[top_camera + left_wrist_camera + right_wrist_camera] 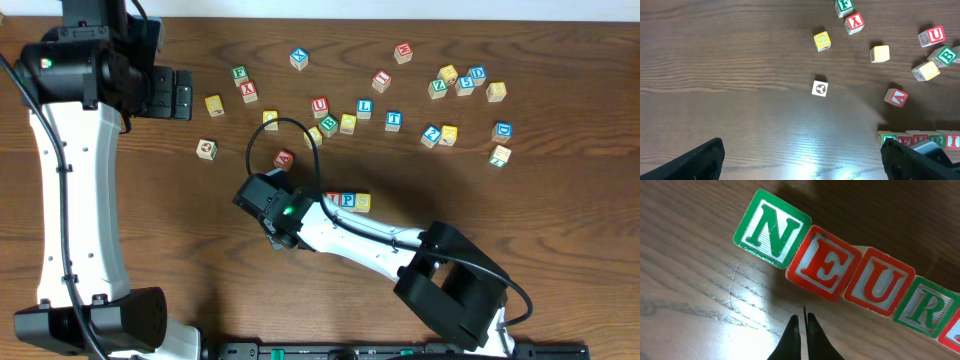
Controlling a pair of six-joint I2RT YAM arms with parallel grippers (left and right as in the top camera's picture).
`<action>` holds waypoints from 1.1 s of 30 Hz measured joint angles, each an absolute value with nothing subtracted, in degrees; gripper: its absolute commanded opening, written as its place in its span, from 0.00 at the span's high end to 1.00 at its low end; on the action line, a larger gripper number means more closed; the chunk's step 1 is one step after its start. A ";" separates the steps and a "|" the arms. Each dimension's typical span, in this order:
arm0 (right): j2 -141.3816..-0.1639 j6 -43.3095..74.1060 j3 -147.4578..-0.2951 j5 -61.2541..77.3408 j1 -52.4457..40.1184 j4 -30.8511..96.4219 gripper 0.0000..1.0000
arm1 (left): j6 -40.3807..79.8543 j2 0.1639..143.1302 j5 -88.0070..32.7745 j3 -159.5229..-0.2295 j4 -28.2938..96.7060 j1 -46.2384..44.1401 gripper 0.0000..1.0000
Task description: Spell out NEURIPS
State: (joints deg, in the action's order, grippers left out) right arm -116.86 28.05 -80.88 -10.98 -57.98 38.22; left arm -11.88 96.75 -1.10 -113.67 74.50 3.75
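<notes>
- Wooden letter cubes (830, 267) sit in a touching row on the table (690, 290), reading N, E, U, R in the right wrist view.
- The right gripper (803, 319) hangs just beside the E, fingers pressed together, empty.
- The left gripper (802, 167) stands spread wide, apart from the row, holding nothing.

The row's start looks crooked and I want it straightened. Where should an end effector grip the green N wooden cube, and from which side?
Probably from straight above, pinching the green N wooden cube across the faces above and below its letter: both stand free, while one side meets the red E wooden cube, leaving no finger room there. Match its slight skew.
</notes>
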 measured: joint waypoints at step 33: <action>-116.86 28.05 -80.40 -12.97 -57.12 36.10 0.99 | -11.88 96.75 -1.10 -113.67 74.48 3.75 0.02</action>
